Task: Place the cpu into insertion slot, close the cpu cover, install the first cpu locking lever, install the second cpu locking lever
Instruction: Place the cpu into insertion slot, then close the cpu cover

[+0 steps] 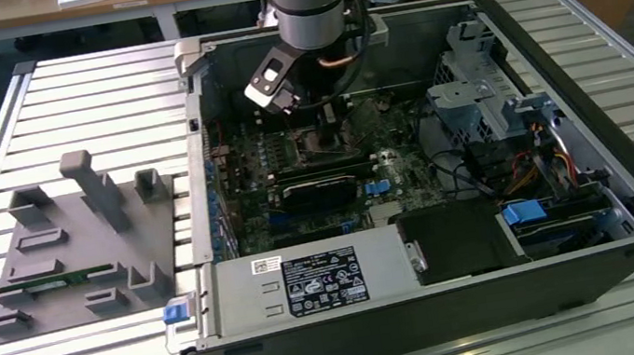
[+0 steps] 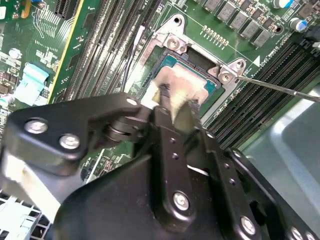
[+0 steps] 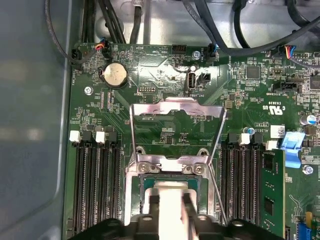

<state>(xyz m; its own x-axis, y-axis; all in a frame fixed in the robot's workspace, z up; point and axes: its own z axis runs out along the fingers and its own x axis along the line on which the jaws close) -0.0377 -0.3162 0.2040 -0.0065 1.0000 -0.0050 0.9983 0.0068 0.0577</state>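
Cpu [image 3: 170, 196], free of the pincer [image 3: 170, 205], sat at the socket [image 3: 170, 181], ten o'clock from the case [image 1: 613, 143] middle in the exterior view, with the cpu cover [image 3: 150, 109] raised for access.

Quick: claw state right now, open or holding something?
Claw: about half open, holding nothing, with the cpu cover standing open.

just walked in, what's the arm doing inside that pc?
The arm reaches down into the open computer case. In both wrist views its gripper is part open over the cpu at the insertion slot, seated or very nearly so. The cpu cover is open, swung back over the motherboard, and a locking lever sticks out unlatched beside the slot.
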